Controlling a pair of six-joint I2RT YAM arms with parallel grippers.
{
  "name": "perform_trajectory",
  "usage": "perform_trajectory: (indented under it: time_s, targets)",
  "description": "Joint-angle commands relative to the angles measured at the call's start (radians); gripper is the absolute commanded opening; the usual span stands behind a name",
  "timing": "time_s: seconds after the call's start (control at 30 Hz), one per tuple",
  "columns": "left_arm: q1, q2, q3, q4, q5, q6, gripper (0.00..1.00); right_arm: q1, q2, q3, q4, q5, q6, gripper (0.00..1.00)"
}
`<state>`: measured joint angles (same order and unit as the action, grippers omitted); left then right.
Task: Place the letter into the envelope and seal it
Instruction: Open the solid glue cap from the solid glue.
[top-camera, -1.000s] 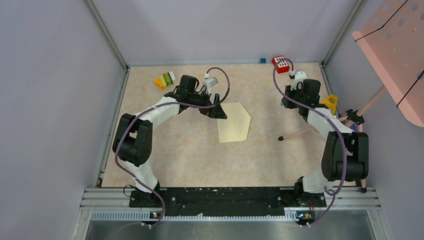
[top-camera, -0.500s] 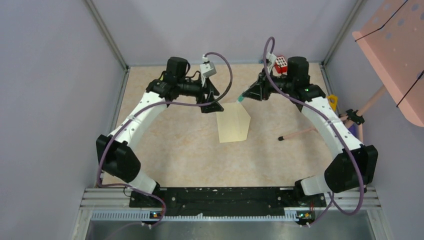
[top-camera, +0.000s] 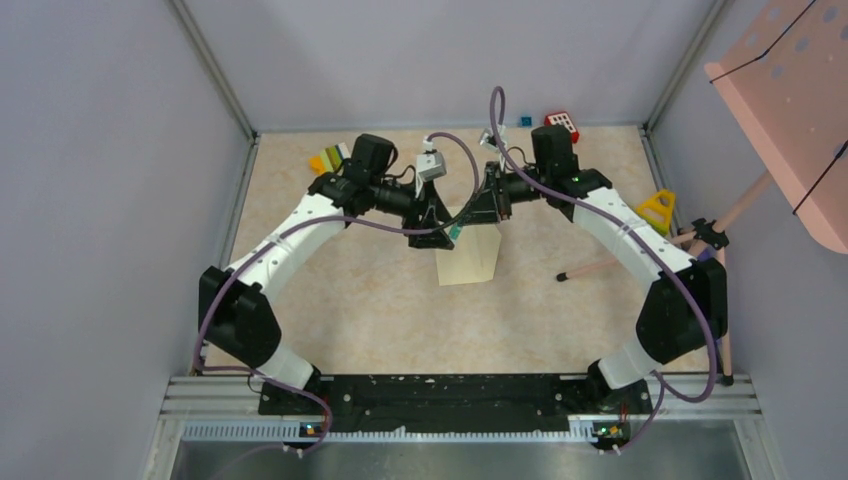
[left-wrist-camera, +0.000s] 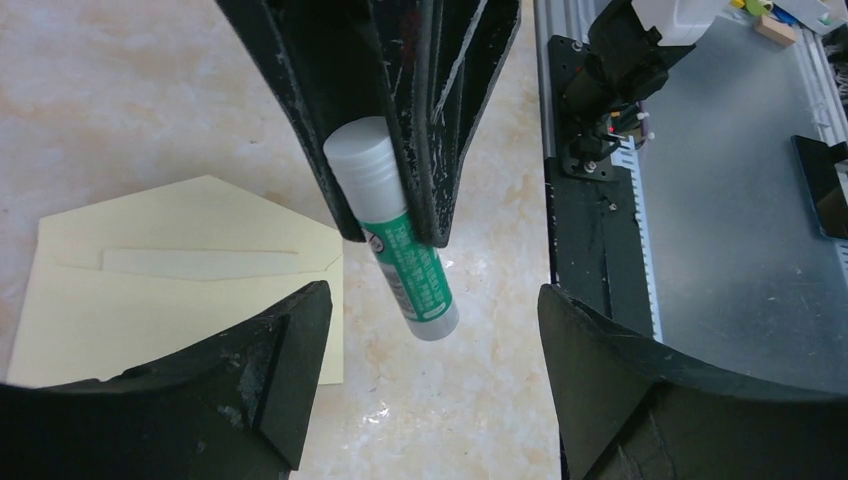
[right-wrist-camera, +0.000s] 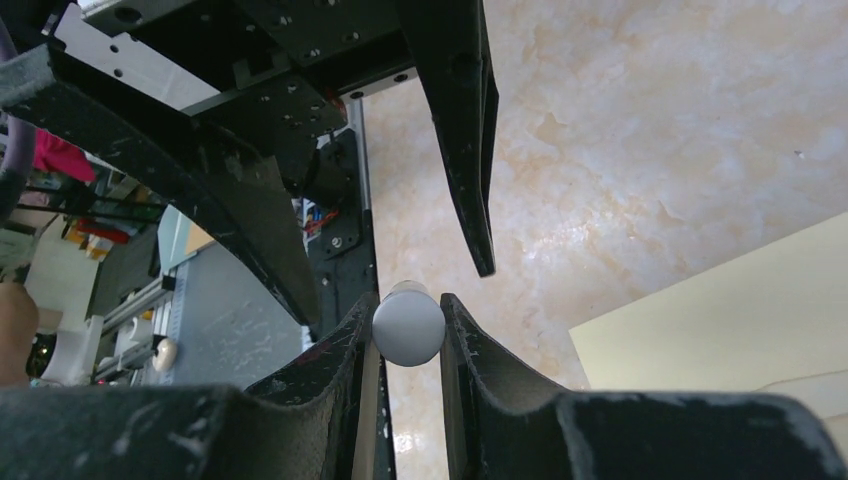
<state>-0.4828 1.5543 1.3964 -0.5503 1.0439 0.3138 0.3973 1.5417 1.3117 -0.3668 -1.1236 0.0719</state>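
Right pincer (right-wrist-camera: 408, 300): narrow, clamping white end of glue stick (left-wrist-camera: 400, 240).
Left pincer (left-wrist-camera: 430, 300): wide, flanking green body.
Next: close squarely on body, probably for uncapping; keep clear of envelope (left-wrist-camera: 180, 300).

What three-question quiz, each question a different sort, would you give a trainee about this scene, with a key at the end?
1. True or false: the left gripper is shut on the glue stick.
2. Multiple choice: the envelope is A) lying flat on the table with its pointed flap open, B) sealed shut, C) lifted in the air.
3. Short answer: which gripper is clamping the glue stick?

Key: 1 false, its jaws stand open on either side of the stick. 2 A. 3 the right gripper.
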Motion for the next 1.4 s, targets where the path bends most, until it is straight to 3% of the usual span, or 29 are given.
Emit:
perform_trajectory:
  time_s: [0.0, 0.2, 0.33, 0.63, 0.8, 0.9, 1.07, 1.13, 1.2, 1.23, 1.37]
  targets:
    - [-0.016, 0.024, 0.003, 0.015, 0.051, 0.005, 0.79, 0.022, 0.0, 0.02, 0.033, -0.051, 0.008, 0.15]
    - [-0.022, 0.059, 0.017, 0.029, 0.066, -0.03, 0.71, 0.04, -0.002, 0.018, 0.015, -0.033, -0.024, 0.16]
    - [-0.021, 0.073, 0.027, 0.033, 0.075, -0.048, 0.59, 0.053, -0.001, 0.021, -0.019, -0.004, -0.066, 0.17]
    - [-0.022, 0.084, 0.032, 0.057, 0.077, -0.085, 0.58, 0.069, 0.012, 0.036, -0.085, 0.041, -0.151, 0.18]
    - [-0.021, 0.091, 0.032, 0.058, 0.083, -0.089, 0.36, 0.071, 0.009, 0.039, -0.086, 0.049, -0.152, 0.19]
    - [-0.022, 0.095, 0.03, 0.057, 0.088, -0.087, 0.32, 0.071, 0.009, 0.041, -0.072, 0.052, -0.138, 0.2]
    - [-0.022, 0.097, 0.029, 0.058, 0.088, -0.088, 0.17, 0.071, 0.006, 0.048, -0.044, 0.044, -0.098, 0.21]
    - [-0.022, 0.097, 0.029, 0.058, 0.086, -0.093, 0.23, 0.071, 0.003, 0.049, -0.028, 0.042, -0.08, 0.21]
    - [-0.022, 0.098, 0.029, 0.06, 0.078, -0.102, 0.42, 0.071, -0.001, 0.048, -0.009, 0.038, -0.042, 0.21]
    - [-0.022, 0.098, 0.03, 0.063, 0.075, -0.105, 0.46, 0.071, -0.001, 0.047, -0.004, 0.031, -0.034, 0.21]
    - [-0.022, 0.094, 0.025, 0.078, 0.075, -0.115, 0.51, 0.068, -0.002, 0.044, 0.007, 0.015, -0.019, 0.22]
